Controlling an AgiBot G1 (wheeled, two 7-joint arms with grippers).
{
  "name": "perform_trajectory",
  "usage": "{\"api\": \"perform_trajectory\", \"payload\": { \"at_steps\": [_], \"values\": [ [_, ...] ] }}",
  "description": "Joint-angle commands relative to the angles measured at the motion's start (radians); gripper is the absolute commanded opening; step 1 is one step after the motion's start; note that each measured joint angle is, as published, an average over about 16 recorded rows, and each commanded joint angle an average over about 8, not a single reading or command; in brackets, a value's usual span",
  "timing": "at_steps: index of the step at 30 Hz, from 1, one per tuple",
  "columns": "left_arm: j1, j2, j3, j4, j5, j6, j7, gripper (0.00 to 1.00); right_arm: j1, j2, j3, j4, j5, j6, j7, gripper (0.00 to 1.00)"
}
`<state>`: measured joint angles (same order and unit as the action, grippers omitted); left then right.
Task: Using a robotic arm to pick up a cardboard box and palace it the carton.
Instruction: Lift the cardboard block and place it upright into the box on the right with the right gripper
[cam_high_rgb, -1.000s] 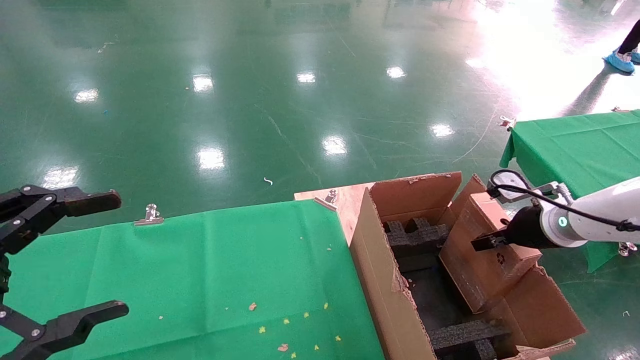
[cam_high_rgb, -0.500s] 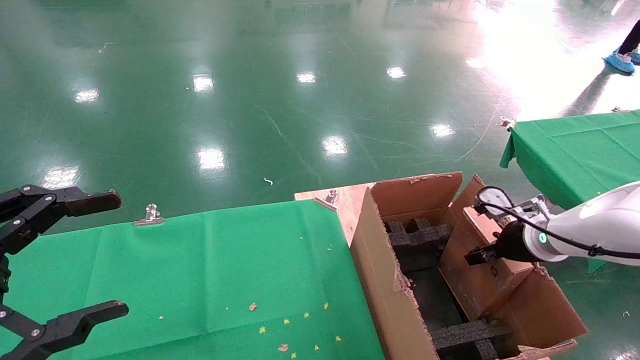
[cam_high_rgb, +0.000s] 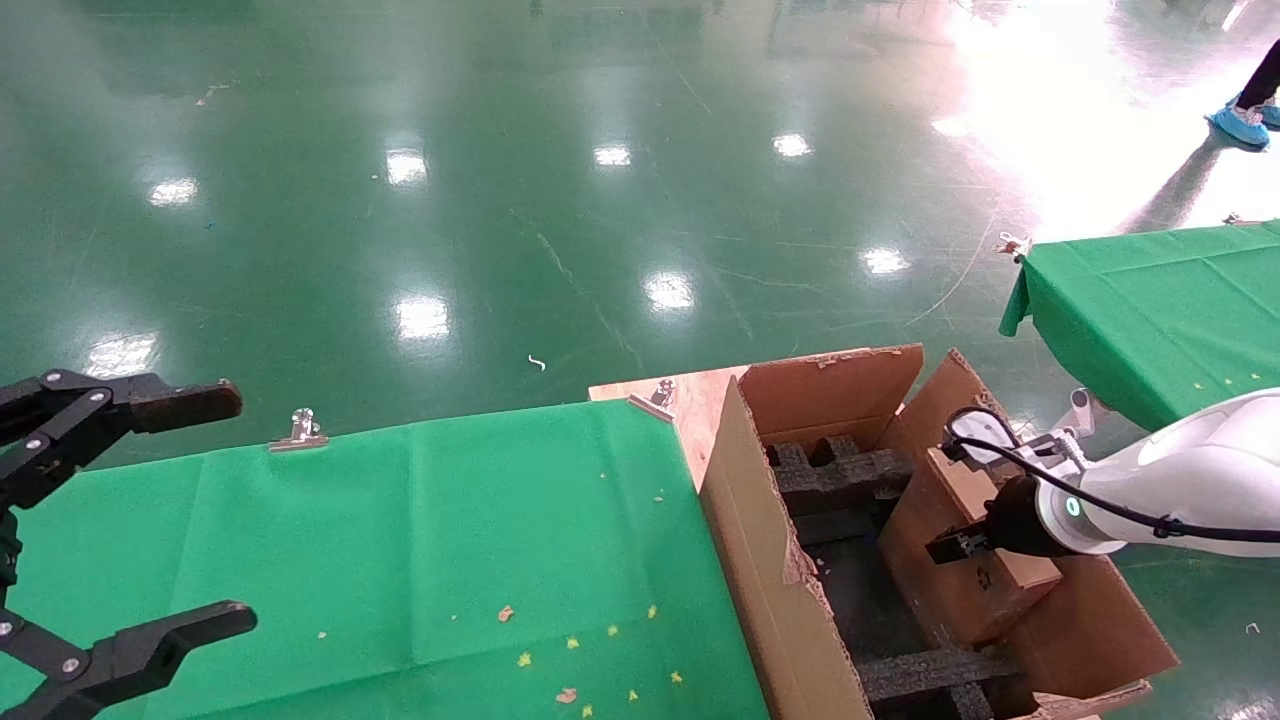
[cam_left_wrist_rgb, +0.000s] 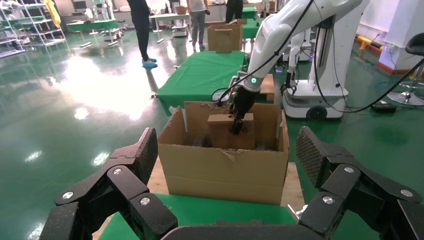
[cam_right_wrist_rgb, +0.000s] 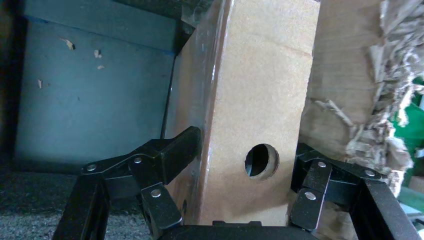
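The robotic arm (cam_high_rgb: 1190, 490) entered the head view from the right edge, at mid-lower height. Its white link ended in a green ring and a black wrist. The right gripper (cam_high_rgb: 958, 546) was clamped on the cardboard box (cam_high_rgb: 985, 560). In the right wrist view, one black finger (cam_right_wrist_rgb: 172, 150) pressed one broad face of the box and the opposite finger (cam_right_wrist_rgb: 320, 172) pressed the other, with the round hole (cam_right_wrist_rgb: 261, 161) of the narrow face between them.

The cardboard box stood inside the carton (cam_high_rgb: 800, 610), in the lower right of the head view. It lay against the carton's right-hand wall and was tilted, its top end leaning toward that wall. A recycling mark (cam_high_rgb: 985, 577) showed on its left-facing side. Whether its lower end rested on the carton's bottom could not be determined.

Black foam blocks (cam_high_rgb: 840, 475) sat at the far end of the carton, and another foam block (cam_high_rgb: 930, 670) sat at the near end. The carton's flaps stood open with torn edges.

The left gripper (cam_high_rgb: 150, 510) was at the left edge of the head view, over the green-covered table (cam_high_rgb: 430, 540). Its fingers were spread wide and held nothing. In the left wrist view, the carton (cam_left_wrist_rgb: 225, 172) appeared between the two fingers, well beyond them.

A metal clip (cam_high_rgb: 298, 430) held the cloth at the table's far edge.
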<state>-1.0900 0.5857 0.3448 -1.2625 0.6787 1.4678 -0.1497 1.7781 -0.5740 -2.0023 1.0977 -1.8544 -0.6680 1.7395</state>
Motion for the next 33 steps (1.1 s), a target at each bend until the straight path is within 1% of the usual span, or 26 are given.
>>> {"api": "perform_trajectory", "payload": {
  "at_steps": [1, 8, 25, 26, 27, 33],
  "values": [
    [0.000, 0.000, 0.000, 0.000, 0.000, 0.000, 0.000, 1.00, -0.009, -0.005, -0.001, -0.013, 0.008, 0.006, -0.007, 0.00],
    [0.000, 0.000, 0.000, 0.000, 0.000, 0.000, 0.000, 1.00, -0.031, -0.022, -0.002, -0.047, 0.046, 0.012, -0.051, 0.00],
    [0.000, 0.000, 0.000, 0.000, 0.000, 0.000, 0.000, 1.00, -0.078, -0.049, 0.003, -0.113, 0.152, -0.005, -0.151, 0.00],
    [0.000, 0.000, 0.000, 0.000, 0.000, 0.000, 0.000, 1.00, -0.079, -0.050, 0.004, -0.117, 0.156, -0.005, -0.155, 0.03],
    [0.000, 0.000, 0.000, 0.000, 0.000, 0.000, 0.000, 1.00, -0.080, -0.051, 0.004, -0.120, 0.159, -0.004, -0.159, 0.08],
    [0.000, 0.000, 0.000, 0.000, 0.000, 0.000, 0.000, 1.00, -0.084, -0.053, 0.009, -0.134, 0.175, -0.002, -0.176, 0.82]
  ]
}}
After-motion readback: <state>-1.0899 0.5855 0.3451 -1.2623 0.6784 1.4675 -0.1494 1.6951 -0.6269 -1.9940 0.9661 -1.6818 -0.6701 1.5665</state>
